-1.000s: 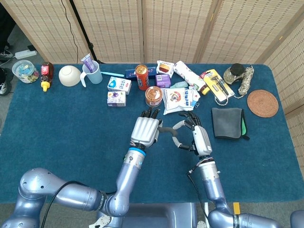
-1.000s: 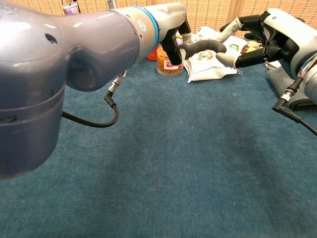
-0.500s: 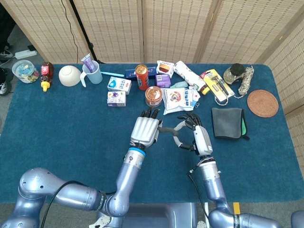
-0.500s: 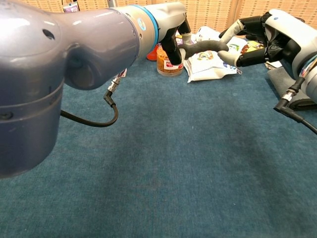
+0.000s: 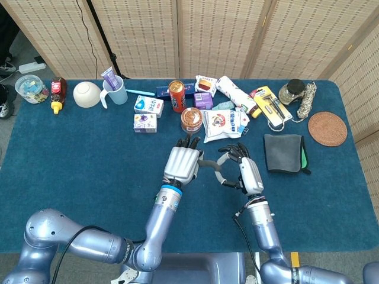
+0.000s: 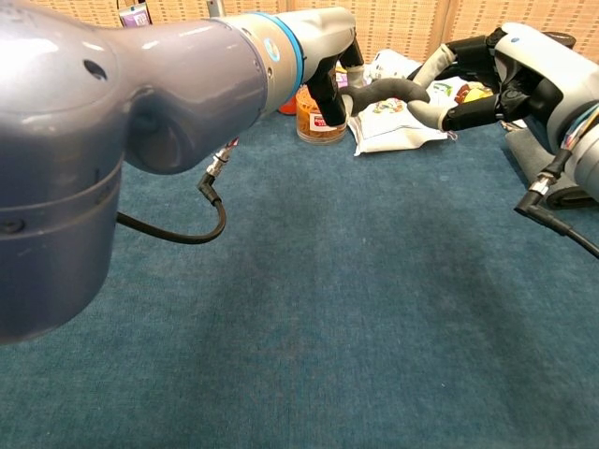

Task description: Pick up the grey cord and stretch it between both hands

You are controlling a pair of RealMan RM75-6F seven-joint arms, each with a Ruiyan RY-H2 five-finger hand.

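The grey cord (image 5: 211,165) is a short thick length hanging in a curve between my two hands above the middle of the blue table (image 5: 89,160). My left hand (image 5: 181,162) grips its left end with the fingers curled down. My right hand (image 5: 244,170) holds the other end in its dark fingers (image 5: 232,151). In the chest view the cord (image 6: 388,90) arches from the left hand (image 6: 329,92) across to the right hand (image 6: 501,79). The hands are close together and the cord is bent, not taut.
Just behind the hands stand an orange-lidded jar (image 5: 190,119) and a white snack bag (image 5: 222,123). Boxes, a can (image 5: 176,95), a mug and a bowl line the back. A dark folded cloth (image 5: 284,153) lies to the right, with a round coaster (image 5: 327,128) beyond it.
The right hand has barely moved, still holding the cord. The left hand has barely moved.
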